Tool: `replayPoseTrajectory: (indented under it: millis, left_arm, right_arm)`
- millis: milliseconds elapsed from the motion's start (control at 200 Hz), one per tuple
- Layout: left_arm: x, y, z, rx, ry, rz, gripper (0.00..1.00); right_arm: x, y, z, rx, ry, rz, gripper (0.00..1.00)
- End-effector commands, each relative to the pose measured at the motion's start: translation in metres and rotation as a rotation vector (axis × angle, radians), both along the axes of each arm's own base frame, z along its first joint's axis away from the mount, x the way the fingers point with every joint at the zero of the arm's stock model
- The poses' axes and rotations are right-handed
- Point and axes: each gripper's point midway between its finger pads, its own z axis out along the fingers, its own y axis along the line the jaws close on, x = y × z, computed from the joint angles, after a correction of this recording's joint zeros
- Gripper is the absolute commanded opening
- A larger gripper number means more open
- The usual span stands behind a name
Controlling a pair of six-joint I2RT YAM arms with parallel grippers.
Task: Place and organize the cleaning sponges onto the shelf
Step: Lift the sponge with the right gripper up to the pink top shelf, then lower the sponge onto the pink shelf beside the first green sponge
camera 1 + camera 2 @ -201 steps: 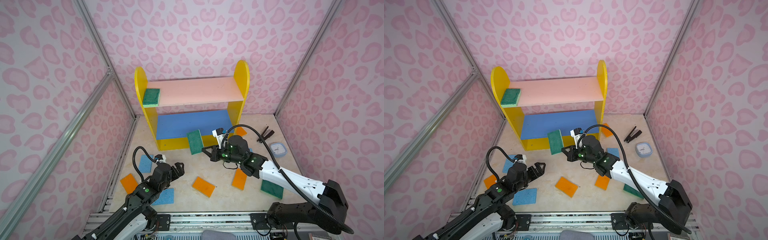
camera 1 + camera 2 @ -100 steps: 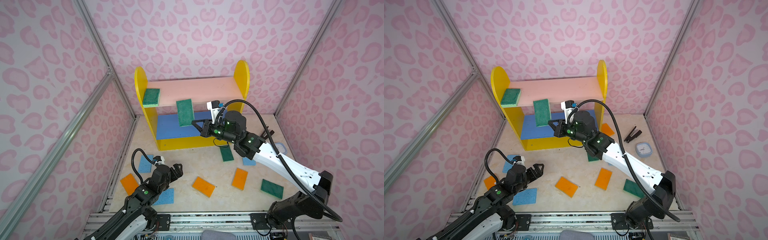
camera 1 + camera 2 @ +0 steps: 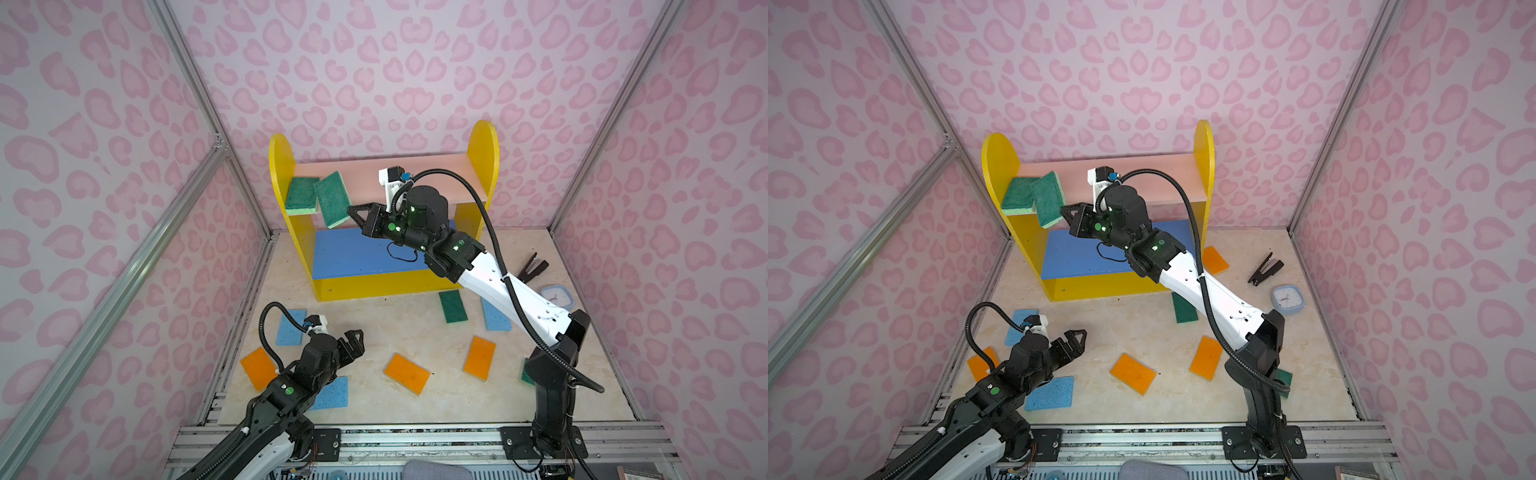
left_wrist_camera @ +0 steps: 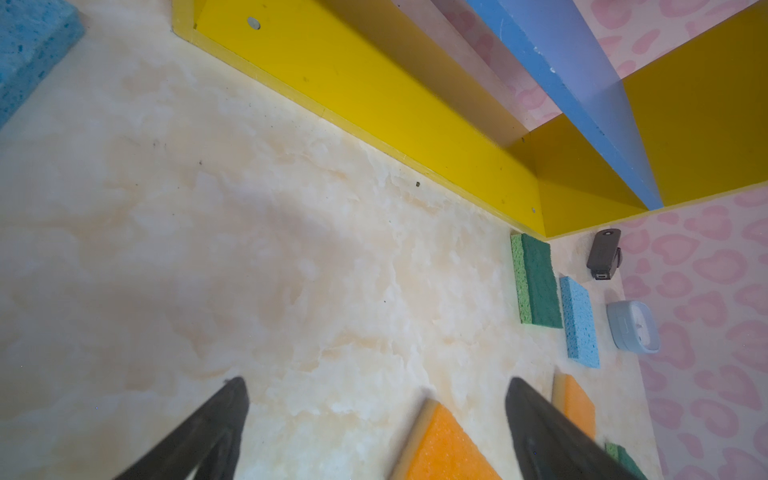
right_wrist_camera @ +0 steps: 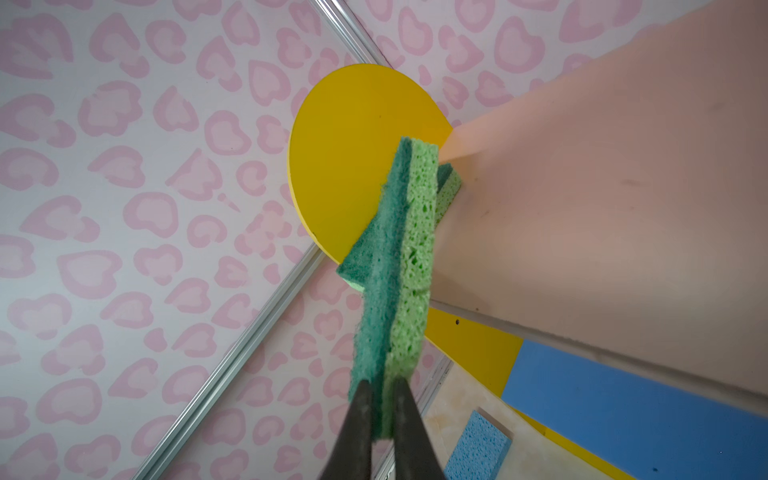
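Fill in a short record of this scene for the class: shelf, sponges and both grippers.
shelf: upright at the far edge of the table
shelved sponge: green, flat on pink top board, at its left end
held sponge: green, tilted, overhanging that board's front edge
right gripper: shut on held sponge
left gripper: open, empty, over the table
loose sponges: nine on table; three blue, four orange, two green

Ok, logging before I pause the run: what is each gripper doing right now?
Left gripper: open, holding nothing.
Right gripper: closed on a green sponge.
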Motion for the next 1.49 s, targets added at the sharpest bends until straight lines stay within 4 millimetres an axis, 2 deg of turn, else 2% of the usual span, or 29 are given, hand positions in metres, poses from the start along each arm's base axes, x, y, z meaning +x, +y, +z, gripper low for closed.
replayPoseTrajectory:
  millis: [0, 235, 705, 1090, 1220, 1490]
  left_arm:
    - [0.001, -0.001, 0.002, -0.005, -0.014, -0.003, 0.98]
    - [0.001, -0.001, 0.003, -0.008, -0.018, -0.007, 0.97]
    - [0.002, -0.002, 0.004, 0.005, -0.016, -0.012, 0.97]
    - [0.003, -0.003, 0.005, 0.013, -0.014, -0.017, 0.97]
    - [0.003, -0.002, 0.007, 0.015, -0.018, -0.018, 0.97]
    - [0.002, -0.002, 0.007, 0.015, -0.019, -0.016, 0.98]
  right_arm:
    - [0.006, 0.010, -0.002, 0.020, 0.021, -0.002, 0.12]
    - [0.018, 0.013, -0.004, 0.079, 0.032, -0.038, 0.08]
    - [0.016, -0.004, 0.026, 0.198, 0.000, -0.072, 0.03]
    - [0.044, 0.011, 0.016, 0.237, 0.061, -0.100, 0.02]
    - [0.054, 0.010, 0.010, 0.251, 0.080, -0.120, 0.02]
    - [0.061, 0.010, 0.001, 0.254, 0.100, -0.141, 0.01]
